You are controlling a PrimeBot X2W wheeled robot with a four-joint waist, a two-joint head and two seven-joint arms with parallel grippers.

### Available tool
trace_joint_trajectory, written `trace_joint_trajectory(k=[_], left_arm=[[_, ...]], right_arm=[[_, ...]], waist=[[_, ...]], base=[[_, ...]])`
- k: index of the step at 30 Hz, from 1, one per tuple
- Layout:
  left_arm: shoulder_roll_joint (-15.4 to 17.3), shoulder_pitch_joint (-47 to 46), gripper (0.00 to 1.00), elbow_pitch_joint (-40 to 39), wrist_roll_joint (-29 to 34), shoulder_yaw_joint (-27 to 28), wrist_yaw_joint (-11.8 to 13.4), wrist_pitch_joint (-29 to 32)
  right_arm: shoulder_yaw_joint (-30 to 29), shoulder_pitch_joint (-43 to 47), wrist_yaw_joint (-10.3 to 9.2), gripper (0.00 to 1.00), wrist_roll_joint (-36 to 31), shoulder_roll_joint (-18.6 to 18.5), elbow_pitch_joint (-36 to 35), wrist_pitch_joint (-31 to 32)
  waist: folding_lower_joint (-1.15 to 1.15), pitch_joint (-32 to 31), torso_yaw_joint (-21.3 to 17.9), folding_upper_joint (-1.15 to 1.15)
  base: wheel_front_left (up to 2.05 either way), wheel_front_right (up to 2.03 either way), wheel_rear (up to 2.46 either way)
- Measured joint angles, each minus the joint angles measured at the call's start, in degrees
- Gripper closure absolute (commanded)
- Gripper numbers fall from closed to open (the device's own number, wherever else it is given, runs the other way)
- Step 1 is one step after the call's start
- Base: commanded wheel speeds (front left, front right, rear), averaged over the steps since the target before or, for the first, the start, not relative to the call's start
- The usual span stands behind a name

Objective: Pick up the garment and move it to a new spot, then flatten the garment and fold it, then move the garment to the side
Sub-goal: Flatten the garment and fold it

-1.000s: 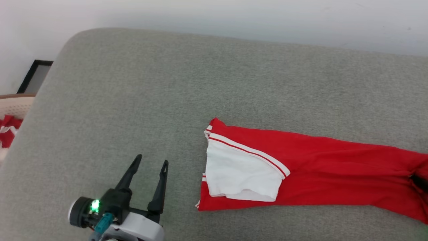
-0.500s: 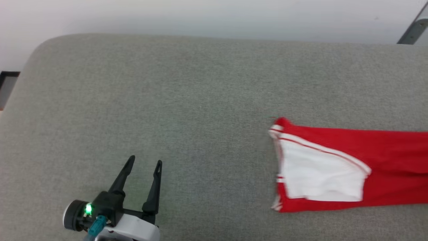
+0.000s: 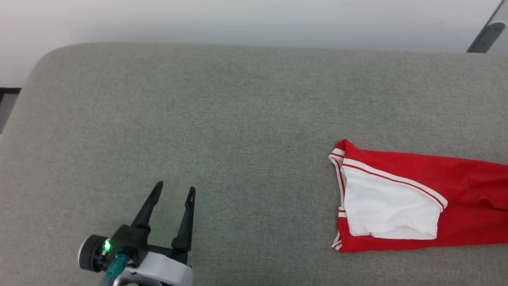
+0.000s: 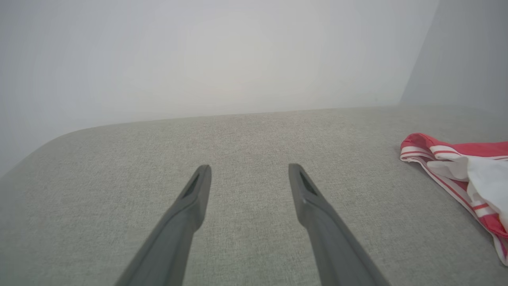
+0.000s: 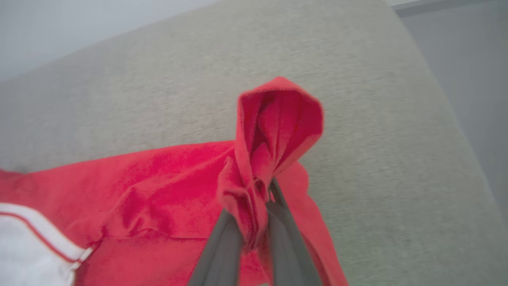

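Grey cushion (image 3: pixel 238 99); garment (image 3: pixel 468 178) clamped in right jaws, far from left jaws

No legible text, label, brand, number or sign in any view. Exposed faces of red garment with white sleeve and red-and-white striped trim (image 3: pixel 397 202): plain cloth, nothing readable.

Head view: garment (image 3: pixel 456 178) ran off the right edge, so its far-right part was unseen; left wrist view also cut it at the right edge. Right pincer (image 5: pixel 262 202) tips were buried in bunched red cloth, pic slightly blurred. Grey bar (image 3: pixel 485 36) at far right was cut off; can't tell what it was.
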Motion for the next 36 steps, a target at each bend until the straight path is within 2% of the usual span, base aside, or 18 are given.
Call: trace_joint_trajectory(k=[9, 18, 26, 36], left_arm=[[0.5, 0.2, 0.0, -1.0, -0.2, -1.6, 0.0, 0.0], [-0.8, -0.2, 0.0, -1.3, -1.3, -1.6, 0.0, 0.0], [-1.0, -0.5, 0.0, -3.2, -0.6, -3.2, -0.1, 0.0], [-1.1, -1.9, 0.0, -2.4, -2.9, -5.2, -0.1, 0.0]], right_arm=[[6.7, 2.4, 0.0, 1.0, -1.8, 3.4, -18.1, 4.2], [14.2, 2.4, 0.0, 1.0, -4.4, 9.2, -30.3, 10.4], [20.8, -1.1, 0.0, 1.0, -6.8, 14.1, -31.1, 12.8], [25.5, -2.6, 0.0, 1.0, -10.0, 14.7, -24.3, 10.6]], waist=[[0.0, -1.0, 1.7, 0.0], [0.0, -1.4, 4.5, 0.0], [0.0, -1.1, 6.2, 0.0], [0.0, -0.6, 7.2, 0.0]], base=[[0.0, 0.0, 0.0], [0.0, 0.0, 0.0], [0.0, 0.0, 0.0], [0.0, 0.0, 0.0]])
